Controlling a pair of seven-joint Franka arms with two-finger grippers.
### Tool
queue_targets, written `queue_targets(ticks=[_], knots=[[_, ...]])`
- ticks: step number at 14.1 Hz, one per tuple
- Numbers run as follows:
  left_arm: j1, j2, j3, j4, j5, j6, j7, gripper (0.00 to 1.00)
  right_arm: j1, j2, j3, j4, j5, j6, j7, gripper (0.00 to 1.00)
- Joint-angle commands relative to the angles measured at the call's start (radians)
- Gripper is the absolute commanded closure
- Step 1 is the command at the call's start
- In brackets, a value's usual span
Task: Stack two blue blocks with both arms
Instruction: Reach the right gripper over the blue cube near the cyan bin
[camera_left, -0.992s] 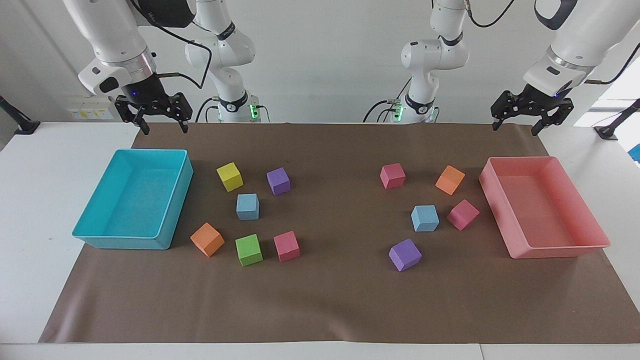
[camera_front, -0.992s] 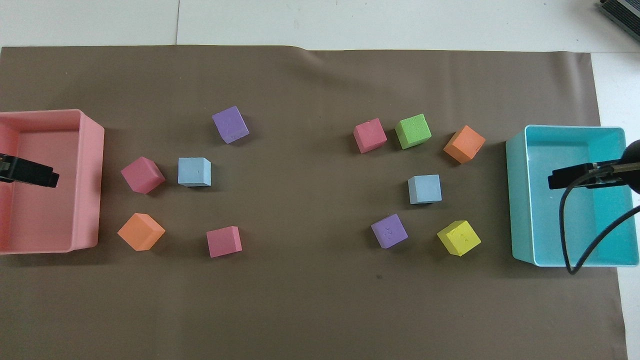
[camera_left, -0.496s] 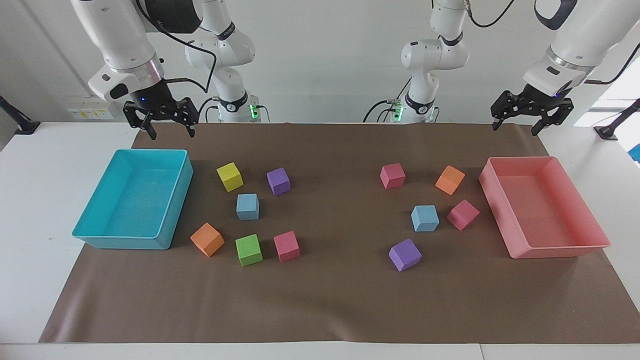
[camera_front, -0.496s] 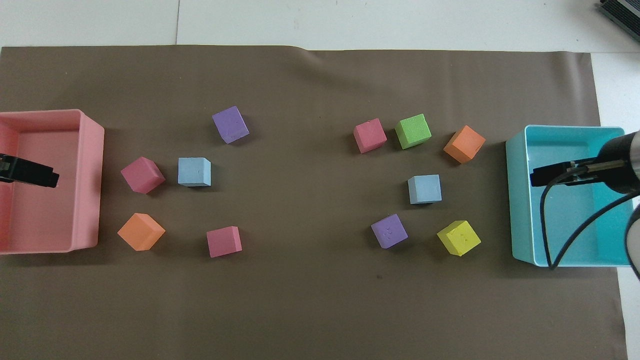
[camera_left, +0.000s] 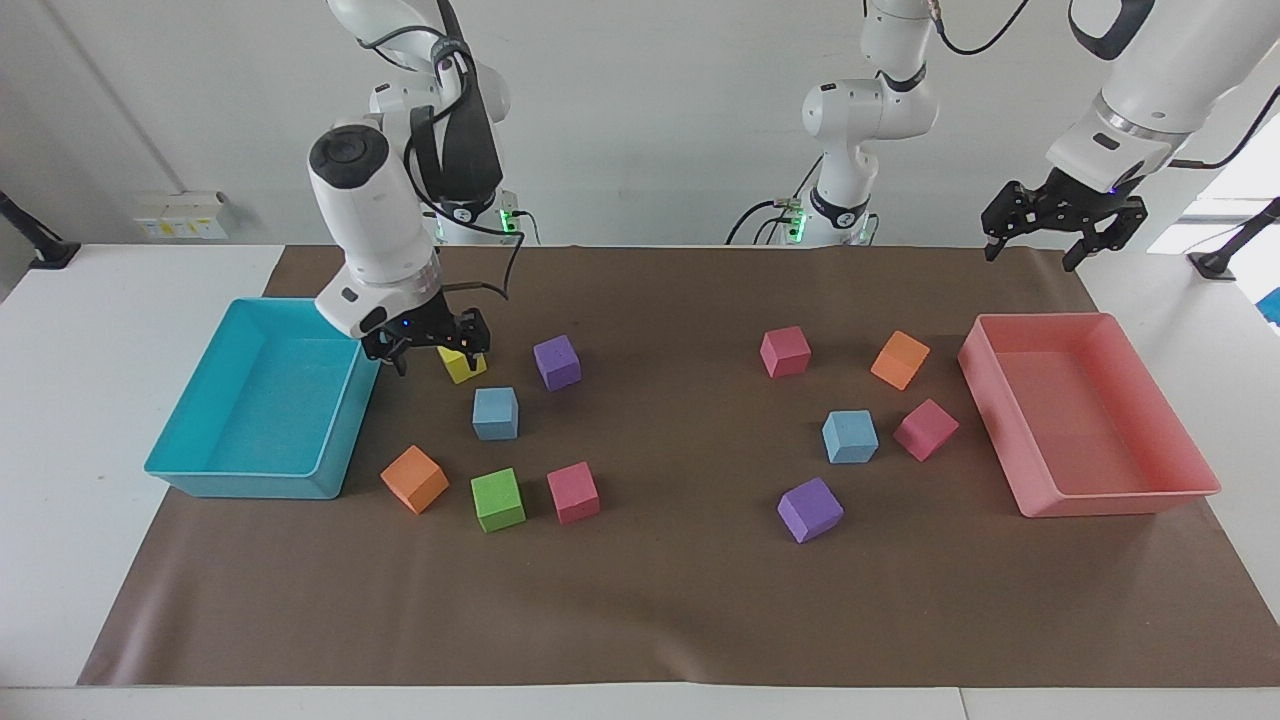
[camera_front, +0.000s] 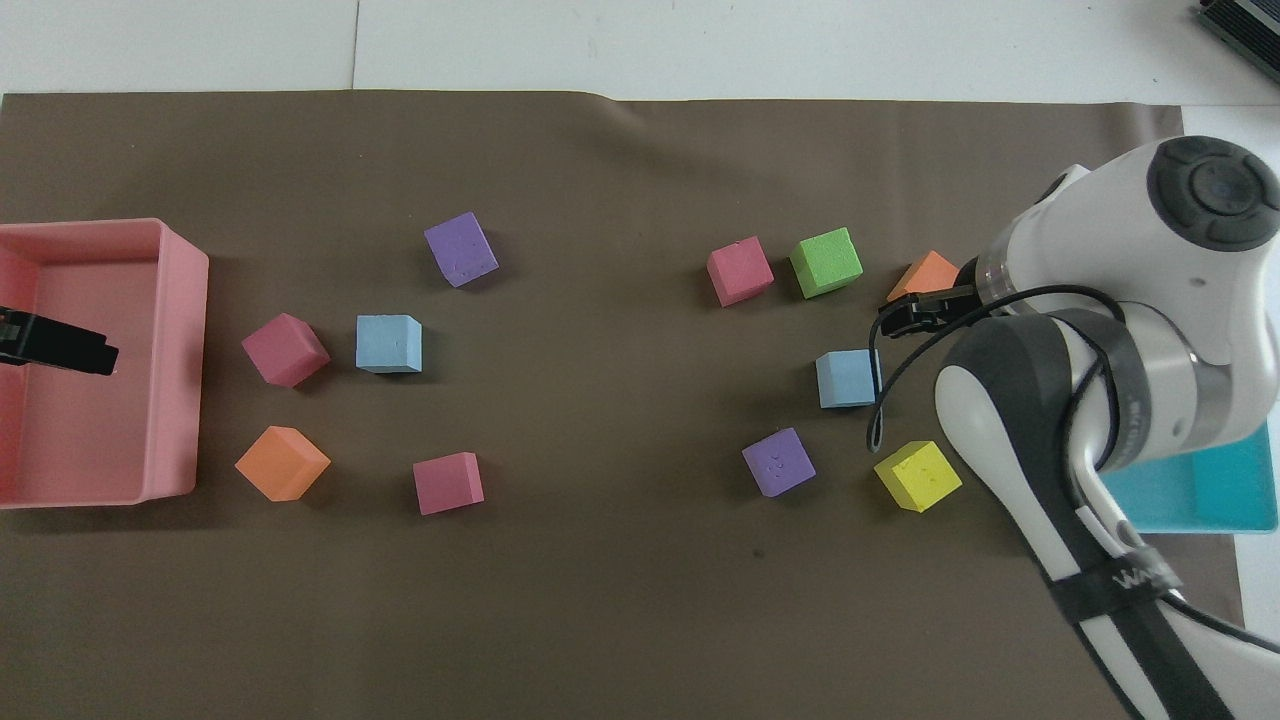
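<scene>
sky-blue foam, two cubes lying well apart on the brown mat. one blue block (camera_left: 495, 414) sits among the cubes by the turquoise tray (camera_left: 200, 465); the right hand (camera_left: 430, 352), fingers apart and holding nothing, hangs well above the mat near the orange cube, with this block a little nearer the robots. the other blue block (camera_left: 849, 436) lies near the pink tray (camera_left: 1120, 495), by the middle of whose inner edge the left hand (camera_left: 1034, 248) waits, high up, fingers apart.

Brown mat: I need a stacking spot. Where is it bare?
The brown mat lies bare in the middle, between the purple cube and the pink cube, and along its edge farthest from the robots. Both cube clusters are crowded.
</scene>
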Motion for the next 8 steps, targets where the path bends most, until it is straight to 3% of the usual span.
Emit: queue_targets(ticks=[1, 8], knots=[[0.017, -0.025, -0.01, -0.027, 0.002, 0.002, 0.017, 0.0, -0.002, 0.03, 0.001, -0.054, 0.046, 0.096, 0.004, 0.0], [0.017, -0.026, -0.01, -0.028, 0.002, 0.0, 0.017, 0.0, 0.047, 0.052, 0.001, -0.178, 0.083, 0.17, 0.028, 0.0]])
